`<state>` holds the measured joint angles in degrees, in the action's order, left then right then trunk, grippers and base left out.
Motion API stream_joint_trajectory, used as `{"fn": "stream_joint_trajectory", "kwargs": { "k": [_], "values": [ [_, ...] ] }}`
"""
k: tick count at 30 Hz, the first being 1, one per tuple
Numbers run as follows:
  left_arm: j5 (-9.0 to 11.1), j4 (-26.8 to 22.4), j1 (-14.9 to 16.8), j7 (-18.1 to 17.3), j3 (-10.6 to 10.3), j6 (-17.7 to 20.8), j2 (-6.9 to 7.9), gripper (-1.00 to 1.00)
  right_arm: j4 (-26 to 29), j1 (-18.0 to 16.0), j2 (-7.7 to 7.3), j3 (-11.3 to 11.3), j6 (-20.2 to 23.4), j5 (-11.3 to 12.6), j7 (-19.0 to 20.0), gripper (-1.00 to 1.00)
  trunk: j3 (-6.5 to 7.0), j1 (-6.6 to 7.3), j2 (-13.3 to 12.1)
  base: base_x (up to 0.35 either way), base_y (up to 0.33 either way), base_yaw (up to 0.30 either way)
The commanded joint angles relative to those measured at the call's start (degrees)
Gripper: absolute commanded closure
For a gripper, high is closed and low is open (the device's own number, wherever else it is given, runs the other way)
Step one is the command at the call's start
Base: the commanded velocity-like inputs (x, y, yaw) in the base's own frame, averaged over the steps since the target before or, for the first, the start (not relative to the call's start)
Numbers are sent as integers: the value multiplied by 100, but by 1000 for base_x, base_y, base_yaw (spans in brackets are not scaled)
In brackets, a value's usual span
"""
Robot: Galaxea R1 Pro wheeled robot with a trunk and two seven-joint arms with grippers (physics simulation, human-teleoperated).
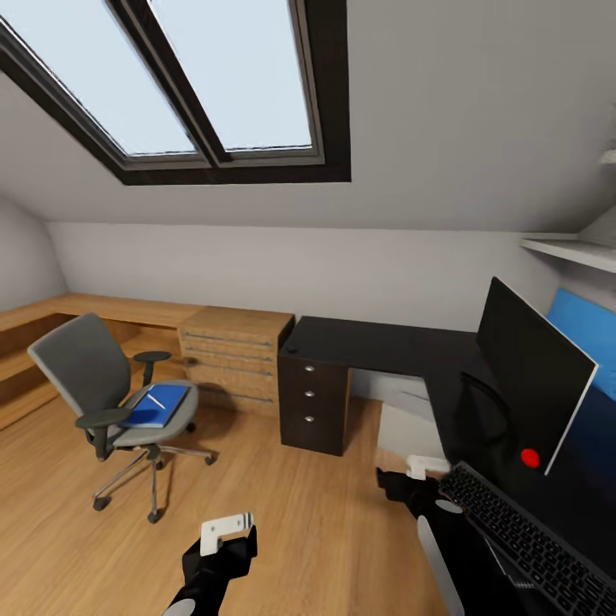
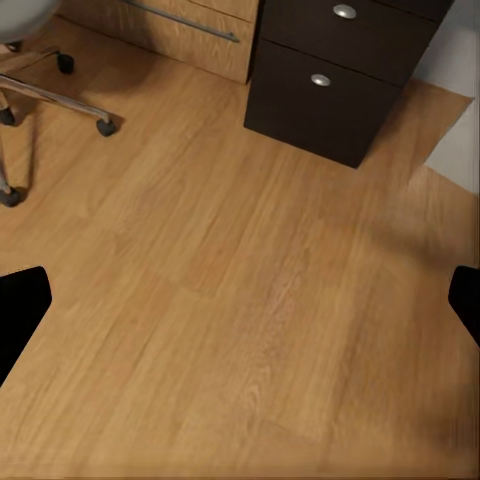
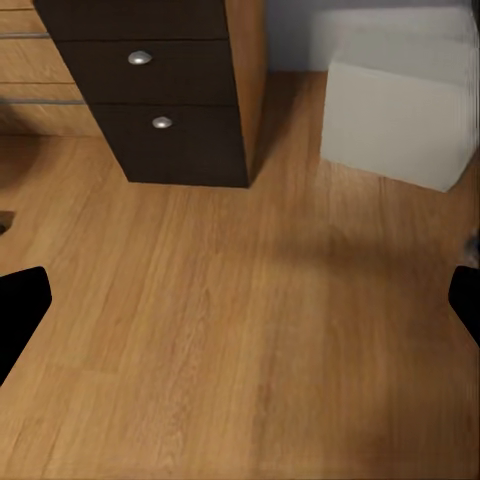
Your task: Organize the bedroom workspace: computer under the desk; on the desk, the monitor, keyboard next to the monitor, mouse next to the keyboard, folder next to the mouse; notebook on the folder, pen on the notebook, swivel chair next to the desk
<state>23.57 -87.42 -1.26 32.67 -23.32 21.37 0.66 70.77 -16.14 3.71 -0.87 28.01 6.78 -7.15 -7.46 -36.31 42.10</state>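
Robot facing the bench [image 1: 376, 346], both arms low over the wood floor [image 1: 325, 530]

Monitor [image 1: 530, 376] & keyboard [image 1: 526, 530] sit on the bench at right; computer [image 3: 400, 115] on the floor under it. Blue folder [image 1: 158, 406] w/ pen [image 1: 155, 400] on top lies on the swivel chair [image 1: 94, 376], well apart from the bench. Left jaws [image 2: 240, 300] & right jaws [image 3: 240, 300] both spread wide, holding nothing
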Motion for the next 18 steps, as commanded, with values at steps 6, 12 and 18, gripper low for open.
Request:
{"fn": "stream_joint_trajectory", "kwargs": {
  "k": [6, 12, 18],
  "values": [
    [43, -12, 3, 46, -11, 16, 4, -100, 7, -3, -2, -12, 25, 60, -49, -100, -8, -2, 7, -6, -318, -1],
    [43, -12, 3, 46, -6, 16, 4, -100, 7, -3, -2, -10, 28, 60, -50, -100, -8, -2, 7, -2, -317, 0],
    [43, -12, 3, 46, -6, 16, 4, -100, 7, -3, -2, -9, 22, 60, -50, -100, -8, -2, 7, -156, -209, 0]
  ]
}}
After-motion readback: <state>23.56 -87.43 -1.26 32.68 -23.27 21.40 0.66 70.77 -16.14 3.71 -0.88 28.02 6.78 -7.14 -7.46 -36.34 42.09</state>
